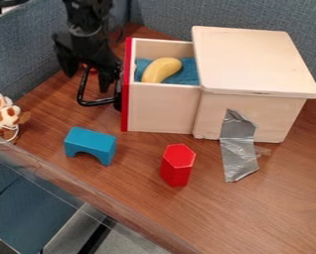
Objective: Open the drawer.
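Note:
The light wooden drawer [162, 106] stands pulled out to the left of its box [257, 62], showing a yellow banana [161, 70] on blue cloth inside. A red front panel [126, 84] carries a black loop handle [98, 102]. At the upper left, my gripper [88, 73] hangs down at the handle, its fingers apart on either side of the handle's far-left bar. The right finger is inside the loop area, close to the red front; whether it touches the handle I cannot tell.
A blue arch block [90, 145] and a red hexagonal block [178, 165] stand in front of the drawer. Silver tape [239, 149] runs from box to table. A brown-and-white plush toy [4, 113] lies at the left edge, near the padded wall.

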Motion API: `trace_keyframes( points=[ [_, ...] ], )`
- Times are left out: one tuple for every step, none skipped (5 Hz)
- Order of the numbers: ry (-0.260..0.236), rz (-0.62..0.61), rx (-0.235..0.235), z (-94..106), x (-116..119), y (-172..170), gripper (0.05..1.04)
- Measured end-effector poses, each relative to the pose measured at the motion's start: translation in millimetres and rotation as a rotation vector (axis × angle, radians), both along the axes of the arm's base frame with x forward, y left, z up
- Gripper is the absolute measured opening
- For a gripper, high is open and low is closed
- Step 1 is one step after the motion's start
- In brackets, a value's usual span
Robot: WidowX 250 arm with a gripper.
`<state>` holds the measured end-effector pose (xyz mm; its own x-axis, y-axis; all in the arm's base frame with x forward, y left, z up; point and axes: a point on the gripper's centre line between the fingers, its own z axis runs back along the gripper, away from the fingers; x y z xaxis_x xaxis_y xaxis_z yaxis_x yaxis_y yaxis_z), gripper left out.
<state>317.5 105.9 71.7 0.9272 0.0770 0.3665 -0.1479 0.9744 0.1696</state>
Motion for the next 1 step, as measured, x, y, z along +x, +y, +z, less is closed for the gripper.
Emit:
trace_keyframes(
  points=[
    [-0.042, -0.058, 0.049, 32.4, -0.4, -4.5, 1.001]
  ],
)
